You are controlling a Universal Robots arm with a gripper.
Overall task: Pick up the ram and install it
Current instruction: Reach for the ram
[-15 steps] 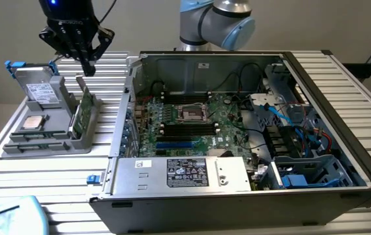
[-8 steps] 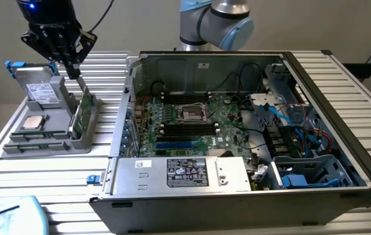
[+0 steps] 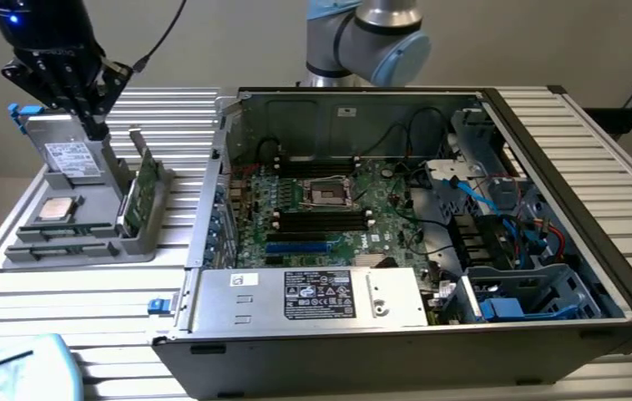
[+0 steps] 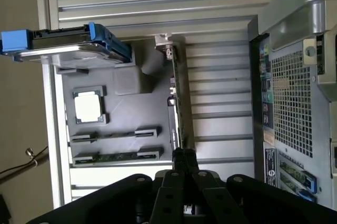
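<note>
The ram [image 3: 54, 249] [image 4: 113, 156] lies flat in a slot of the grey tray [image 3: 126, 249] [image 4: 137, 108], in the slot closest to the tray's front edge in the exterior view. It is a thin green stick, and its chips are hard to make out. As for the slot beside it, I cannot tell what, if anything, is in it.

On the same tray there is a square silver chip [image 3: 58, 209] [image 4: 88, 107]. A grey drive [image 3: 71, 159] [image 4: 68, 45] with blue end pieces also stands there, and its white label is too small to read. A green card [image 3: 143, 190] [image 4: 175, 92] stands on its edge.

The tray sits on the ribbed table [image 3: 71, 292] [image 4: 221, 108], at the exterior view's left of the open case [image 3: 599, 225] [image 4: 295, 103]. The power supply [image 3: 305, 296] carries a black and white label with no readable word. The long slots on the board [image 3: 349, 200] are dark.

The gripper [image 3: 95, 131] [image 4: 180, 153] hangs above the tray, over the green card. Its fingers are closed together with nothing between them, and it is clearly apart from the ram. In the wrist view its tip appears at the end of the card. The arm [image 3: 366, 38] is cut off at the picture edge.
</note>
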